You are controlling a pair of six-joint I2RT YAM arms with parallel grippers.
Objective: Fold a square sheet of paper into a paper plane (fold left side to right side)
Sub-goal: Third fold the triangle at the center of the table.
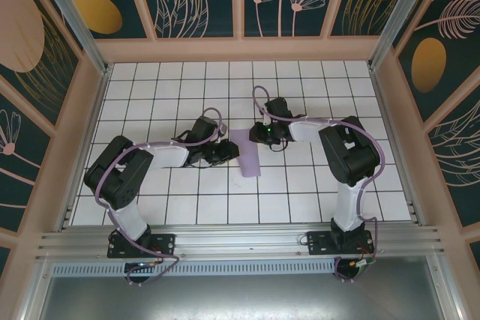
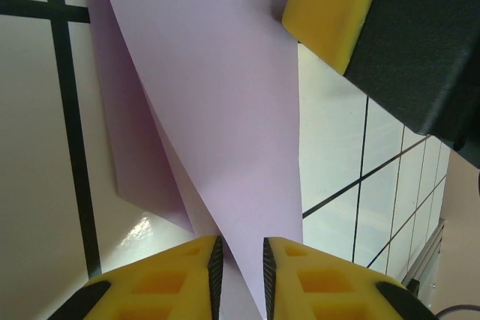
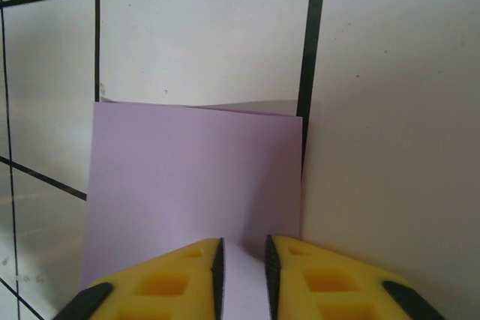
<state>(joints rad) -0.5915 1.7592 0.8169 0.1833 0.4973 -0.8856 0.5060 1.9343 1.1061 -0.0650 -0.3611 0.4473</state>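
The square sheet of paper (image 1: 248, 157) is lavender and lies folded into a narrow strip on the white grid table, between my two grippers. My left gripper (image 1: 227, 152) sits at its left edge. In the left wrist view a raised flap of the sheet (image 2: 217, 95) runs down between my left gripper (image 2: 240, 267), whose jaws stand a narrow gap apart. My right gripper (image 1: 262, 138) is at the strip's far right corner. Its jaws (image 3: 243, 275) are slightly apart over the sheet (image 3: 195, 177). One right finger (image 2: 330, 16) shows beside the flap. The paper plane is still unfinished.
The white tiled table (image 1: 315, 185) is enclosed on three sides by tall wood-framed walls (image 1: 240, 49). An aluminium rail (image 1: 240, 241) runs along the near edge, where both arm bases are bolted. Tiles spread out on all sides of the sheet.
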